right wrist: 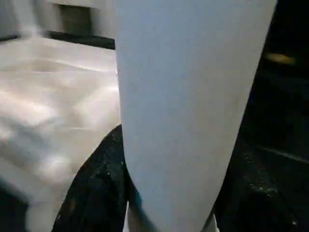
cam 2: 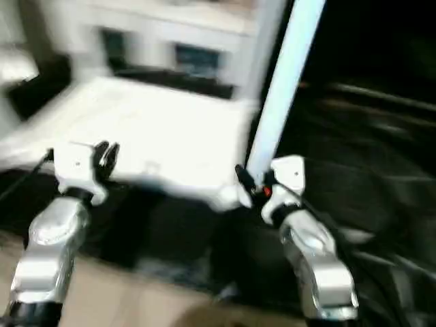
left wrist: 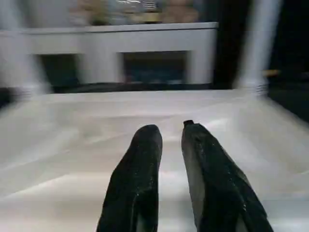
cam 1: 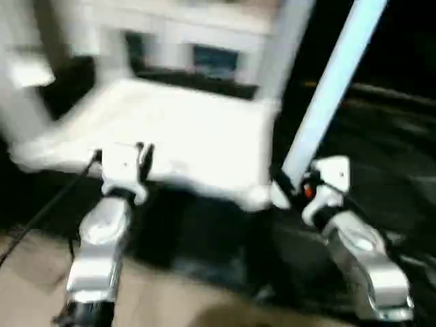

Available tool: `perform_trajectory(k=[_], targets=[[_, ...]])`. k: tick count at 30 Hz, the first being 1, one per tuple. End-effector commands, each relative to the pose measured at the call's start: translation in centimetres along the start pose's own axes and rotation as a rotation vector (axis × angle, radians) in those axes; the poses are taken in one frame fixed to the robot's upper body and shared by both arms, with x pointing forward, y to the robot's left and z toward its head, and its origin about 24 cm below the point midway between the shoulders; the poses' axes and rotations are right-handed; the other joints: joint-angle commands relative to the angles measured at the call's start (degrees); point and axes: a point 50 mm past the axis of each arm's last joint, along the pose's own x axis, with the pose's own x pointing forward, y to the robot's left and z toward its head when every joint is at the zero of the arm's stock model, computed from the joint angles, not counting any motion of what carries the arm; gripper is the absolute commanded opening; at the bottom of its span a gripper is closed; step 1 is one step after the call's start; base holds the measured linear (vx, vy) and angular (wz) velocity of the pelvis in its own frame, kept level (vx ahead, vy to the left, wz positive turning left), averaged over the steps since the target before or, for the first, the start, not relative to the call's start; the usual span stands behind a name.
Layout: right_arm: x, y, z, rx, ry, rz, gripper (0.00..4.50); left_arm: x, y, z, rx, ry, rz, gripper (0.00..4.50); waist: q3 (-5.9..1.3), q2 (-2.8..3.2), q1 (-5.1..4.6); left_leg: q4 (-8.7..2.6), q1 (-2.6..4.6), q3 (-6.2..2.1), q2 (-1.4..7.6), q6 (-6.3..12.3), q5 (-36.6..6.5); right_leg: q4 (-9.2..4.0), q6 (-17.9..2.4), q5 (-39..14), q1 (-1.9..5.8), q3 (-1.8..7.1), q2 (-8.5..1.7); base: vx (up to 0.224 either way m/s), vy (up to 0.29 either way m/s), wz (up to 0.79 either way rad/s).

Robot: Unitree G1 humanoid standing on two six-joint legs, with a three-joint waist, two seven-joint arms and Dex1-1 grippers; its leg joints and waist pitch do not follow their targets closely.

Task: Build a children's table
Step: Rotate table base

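Observation:
The white tabletop (cam 1: 197, 133) lies flat on the black-draped work table. My right gripper (cam 1: 286, 185) is shut on a white leg (cam 1: 327, 95) just beside the tabletop's near right corner. The leg leans up and away to the right. In the right wrist view this leg (right wrist: 188, 96) stands between my black fingers (right wrist: 96, 193). Another white leg (cam 1: 291, 41) stands upright at the far right corner (left wrist: 260, 43). My left gripper (cam 1: 142, 157) hovers at the tabletop's near edge. Its fingertips (left wrist: 171, 129) are a little apart over the white surface (left wrist: 72, 145), with nothing between them.
A white cabinet (cam 1: 191, 41) with dark openings stands behind the work table. Black cloth (cam 1: 381, 143) covers the table to the right of the tabletop. Beige floor (cam 1: 34, 272) shows at the near left. A black cable (cam 1: 48, 204) trails from my left wrist.

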Motion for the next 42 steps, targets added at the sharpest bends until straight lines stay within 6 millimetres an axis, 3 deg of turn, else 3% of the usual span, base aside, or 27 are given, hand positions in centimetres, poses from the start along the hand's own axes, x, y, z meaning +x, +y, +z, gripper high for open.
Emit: perform_trajectory(k=[1,2,3,4,5,6,7,8,9,10,11,12,13,14,15,16,18,20,22,24,30,32,33,38,39,41,42], targets=[[0.3,0.8,0.7,0.015,-0.037,0.024,1.91,-0.1,1.0,0.3,0.022,0.002,0.02,0.99,-3.05,-0.37,2.17,2.99,-9.66,-3.36,2.45,-3.31,5.7,-8.16,-29.6,-13.0,10.34,9.92,-11.46,0.197,0.058,0.0],[0.2,0.8,0.6,0.018,-0.035,0.021,1.91,-0.1,1.0,0.3,0.021,0.003,0.015,0.99,-2.81,0.36,1.49,1.66,-10.53,-4.04,3.82,-5.09,9.2,-8.22,-30.0,-4.9,9.13,7.1,-10.08,0.17,0.055,0.01],[0.2,0.8,0.6,0.02,-0.035,0.016,1.91,0.0,0.9,0.2,0.02,0.004,0.01,0.99,-2.42,1.09,0.96,-0.84,-10.18,-3.94,4.31,-4.82,12.1,-8.42,-28.1,-5.4,7.6,4.34,-8.09,0.17,0.055,0.01],[0.1,0.8,0.6,0.021,-0.035,0.013,1.91,0.0,0.9,0.2,0.013,0.002,0.009,0.99,-2.39,3.68,-0.08,-9.34,-7.83,-2.66,4.12,-2.5,16.6,-8.1,-19.8,-12.5,5.88,-1.67,-1.2,0.173,0.084,0.08],[0.1,0.8,0.6,0.024,-0.036,0.007,1.91,0.0,0.9,0.3,-0.014,-0.007,0.005,0.99,-2.7,7.14,-0.86,-12.17,-5.16,-5.02,5.8,-2.3,12.7,-3.61,-13.1,-10.9,3.36,-3.81,2.83,0.179,0.08,0.01],[0.1,0.7,0.6,0.024,-0.038,-0.002,1.91,0.0,1.0,0.3,-0.013,-0.006,0.002,0.99,-3.2,6.22,-4.29,-13.62,-1.94,-9.62,10.57,2.97,4.9,3.52,-6.1,-9.7,-0.99,-4.01,3.08,0.179,0.08,0.01],[0.1,0.7,0.6,0.023,-0.04,-0.008,1.91,0.1,1.1,0.4,-0.01,-0.005,0.0,0.99,-3.14,6.01,-2.93,-12.08,-1.73,-9.18,11.69,8.22,9.8,4.03,-2.6,-5.1,-2.63,-2.87,1.25,0.166,0.04,0.03],[0.1,0.7,0.6,0.023,-0.04,-0.008,1.91,0.1,1.1,0.4,-0.01,-0.005,0.0,0.99,-3.8,5.83,-3.61,-10.92,-1.08,-9.32,11.24,11.4,20.0,4.16,-1.1,-1.8,-3.68,-2.92,0.68,0.151,0.031,0.07],[0.0,0.5,0.6,0.024,-0.04,-0.023,1.91,0.3,1.2,0.8,0.026,-0.025,-0.054,0.99,-4.21,4.8,-2.77,-8.65,-1.57,-8.49,10.47,15.59,47.9,2.23,1.8,6.8,-4.32,-1.45,-0.56,0.151,0.031,0.07],[0.1,0.3,0.7,0.032,-0.043,-0.038,1.91,0.5,1.0,1.5,0.056,-0.058,-0.198,0.99,-4.69,2.94,-2.13,-6.48,-3.07,-6.46,7.65,14.02,62.8,-1.92,2.1,17.9,-3.64,0.98,-2.74,0.116,-0.021,-0.04],[0.1,0.3,0.7,0.032,-0.043,-0.038,1.91,0.5,1.0,1.5,0.056,-0.058,-0.198,0.99,-4.74,0.97,-1.71,-6.0,-6.64,-3.55,3.01,9.36,54.2,-2.15,0.0,29.5,-0.83,2.4,-3.85,0.063,-0.038,0.02],[0.1,0.2,0.7,0.042,-0.048,-0.037,1.91,0.5,0.7,1.8,0.083,-0.053,-0.319,0.99,-4.88,0.28,-0.93,-6.9,-7.88,-2.27,2.39,6.89,39.4,-2.54,-2.6,34.0,1.08,2.97,-3.88,0.063,-0.038,0.02],[0.1,0.2,0.7,0.041,-0.048,-0.035,1.91,0.5,0.6,1.9,0.106,-0.05,-0.364,0.99,-4.86,0.07,-1.05,-7.76,-8.35,-2.18,2.61,5.96,33.3,-2.7,-3.6,34.4,1.89,2.94,-3.73,0.024,-0.05,0.04],[0.1,0.2,0.7,0.04,-0.048,-0.035,1.91,0.5,0.6,1.9,0.122,-0.048,-0.384,1.17,-4.56,0.38,-0.96,-8.62,-8.6,-2.16,2.97,4.87,28.0,-2.93,-4.5,32.6,2.28,2.59,-3.71,0.006,-0.074,-0.02],[0.1,0.1,0.9,0.037,-0.048,-0.015,1.91,0.2,0.2,1.9,0.113,-0.01,-0.551,1.27,-3.88,1.61,-1.32,-10.36,-8.22,-2.2,4.51,2.19,18.6,-3.73,-8.7,20.6,2.47,1.6,-3.2,0.006,-0.074,-0.02],[0.1,0.1,0.9,0.038,-0.048,-0.011,1.91,0.2,0.1,1.9,0.109,-0.004,-0.578,1.35,-3.65,2.12,-1.22,-10.65,-7.55,-2.1,5.05,1.43,16.5,-3.91,-10.4,16.2,1.9,1.37,-3.05,0.008,-0.056,0.0],[0.2,-0.1,1.0,0.018,-0.04,0.007,1.91,0.0,-0.3,1.9,0.126,0.024,-0.702,1.48,-2.89,2.23,-1.84,-11.52,-6.97,-1.58,6.0,0.22,9.8,-4.74,-13.4,6.7,1.61,1.21,-2.91,0.0,0.0,0.0],[0.3,-0.2,1.1,0.005,-0.033,0.018,1.91,0.1,-0.4,1.8,0.142,0.033,-0.742,1.72,-2.49,2.07,-1.89,-11.96,-6.71,-0.67,6.51,-0.84,3.9,-5.42,-13.8,-1.1,1.48,1.4,-2.94,0.0,0.0,0.0],[0.4,-0.5,1.3,-0.012,-0.02,0.048,1.91,0.4,-1.1,1.8,0.163,0.054,-0.871,1.76,-2.02,2.12,-1.78,-12.3,-6.17,0.16,6.71,-2.9,-2.1,-6.22,-12.5,-11.0,0.88,1.65,-2.97,-0.029,-0.007,0.02],[0.5,-0.6,1.3,-0.03,-0.001,0.083,1.91,0.6,-1.8,1.6,0.175,0.101,-0.983,1.76,-1.95,2.23,-1.55,-12.51,-5.89,0.57,7.01,-4.12,-3.2,-6.6,-10.8,-14.5,0.55,1.83,-3.11,0.0,0.0,0.0],[0.6,-0.6,1.4,-0.084,0.043,0.157,1.91,1.2,-3.0,-0.1,0.268,0.305,-1.241,1.76,-2.44,2.24,-1.47,-12.42,-6.62,0.92,6.95,-3.96,1.6,-6.11,-10.9,-8.3,1.05,1.8,-3.14,0.0,0.0,0.0],[0.6,-0.7,1.4,-0.087,0.046,0.162,1.91,1.3,-3.1,-0.3,0.289,0.325,-1.265,1.76,-2.53,2.2,-1.53,-12.39,-6.79,0.91,6.97,-3.75,2.9,-6.0,-11.4,-6.7,1.22,1.74,-3.16,0.0,0.0,0.0],[0.6,-0.7,1.4,-0.092,0.049,0.168,1.91,1.5,-3.3,-0.5,0.304,0.35,-1.296,1.76,-2.6,2.59,-1.54,-12.32,-6.79,0.88,6.96,-3.76,3.1,-5.87,-11.6,-6.1,1.26,1.73,-3.19,0.0,0.0,0.0],[0.4,-0.7,1.4,-0.111,0.058,0.183,1.91,2.7,-3.2,-0.7,0.399,0.383,-1.327,1.76,-2.74,2.31,-1.43,-12.12,-6.78,1.05,6.98,-2.65,4.8,-5.89,-13.2,-3.0,1.43,1.65,-3.18,0.0,0.0,0.0],[0.3,-0.7,1.4,-0.115,0.059,0.188,1.91,3.0,-3.1,-0.7,0.416,0.394,-1.332,1.76,-2.88,2.78,-1.4,-12.09,-6.63,1.04,7.07,-2.7,5.4,-5.55,-13.7,-1.4,1.46,1.64,-3.24,0.0,0.0,0.0],[0.3,-0.6,1.5,-0.119,0.06,0.194,1.91,3.2,-2.9,-0.7,0.431,0.406,-1.339,1.47,-2.89,2.43,-1.52,-12.17,-6.78,1.03,7.21,-2.56,5.4,-5.5,-14.3,-0.4,1.69,1.6,-3.35,0.0,0.0,0.0],[0.2,-0.5,1.4,-0.122,0.063,0.201,1.91,3.3,-2.7,-0.8,0.438,0.421,-1.349,1.47,-2.78,2.8,-1.5,-12.21,-6.74,1.04,7.14,-2.53,5.4,-5.61,-14.3,-0.5,1.56,1.61,-3.29,0.0,0.0,0.0]])
